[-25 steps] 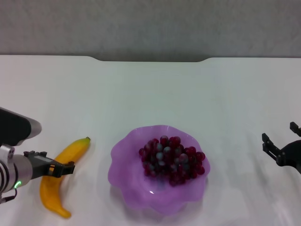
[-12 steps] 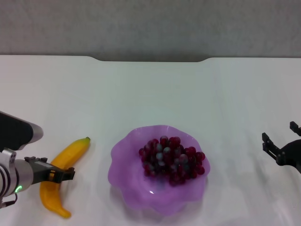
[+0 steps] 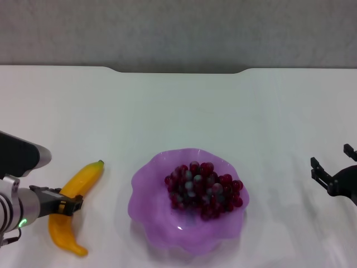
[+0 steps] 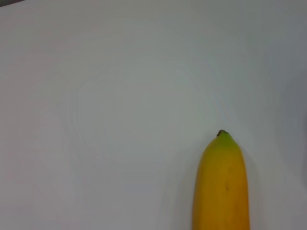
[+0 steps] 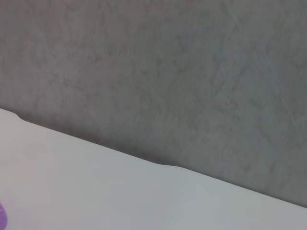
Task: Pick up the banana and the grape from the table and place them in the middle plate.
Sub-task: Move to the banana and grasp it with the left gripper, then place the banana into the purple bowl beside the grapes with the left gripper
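On white table (image 3: 184,106), curved banana (image 3: 71,207), scalloped plate (image 3: 146,207)

Desk (image 3: 184,106): plain white flat top, smooth, faintly glossy, filling most of the head view and running out of sight at the left, right and near edges. Far edge: straight, with a shallow notch cut in along its middle, rounded at both ends. Wall (image 3: 178,30): grey, matt, faintly mottled, standing directly behind the far edge. Light: soft and even, with only faint shadows on the desk.
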Controlling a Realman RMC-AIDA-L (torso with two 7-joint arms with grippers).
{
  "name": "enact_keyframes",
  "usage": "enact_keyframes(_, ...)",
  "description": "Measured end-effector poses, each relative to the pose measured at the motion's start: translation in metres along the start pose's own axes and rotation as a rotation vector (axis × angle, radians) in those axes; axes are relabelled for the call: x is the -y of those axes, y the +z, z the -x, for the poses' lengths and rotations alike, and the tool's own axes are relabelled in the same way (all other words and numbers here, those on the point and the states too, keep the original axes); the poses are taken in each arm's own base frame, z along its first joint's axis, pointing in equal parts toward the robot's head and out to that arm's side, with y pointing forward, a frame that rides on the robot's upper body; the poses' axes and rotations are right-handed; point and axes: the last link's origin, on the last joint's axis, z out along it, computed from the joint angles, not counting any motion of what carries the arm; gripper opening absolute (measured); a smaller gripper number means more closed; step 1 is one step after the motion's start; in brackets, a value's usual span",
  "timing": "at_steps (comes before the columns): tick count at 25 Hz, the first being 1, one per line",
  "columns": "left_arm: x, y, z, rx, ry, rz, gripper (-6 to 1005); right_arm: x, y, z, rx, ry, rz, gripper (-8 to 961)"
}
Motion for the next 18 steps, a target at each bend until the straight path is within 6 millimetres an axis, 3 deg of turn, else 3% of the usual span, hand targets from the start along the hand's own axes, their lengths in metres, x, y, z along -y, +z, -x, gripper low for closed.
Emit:
enact_keyframes(5, 0.001, 0.000, 0.000, -0.002, -0.001, -0.002, 496, 0.000, 0.000, 0.000, 0.001, 0.000, 0.000, 832)
enact_keyframes(12, -0.003, -0.016, -0.017, -0.055, -0.021, 0.015, 497, 0.001, -0.002, -0.002, -0.007, 0.000, -0.003, 833)
enact_keyframes(18, -0.022, -0.037, -0.037, -0.084, -0.126, 0.149, 497, 0.001, -0.002, -0.003, -0.010, -0.003, -0.003, 832)
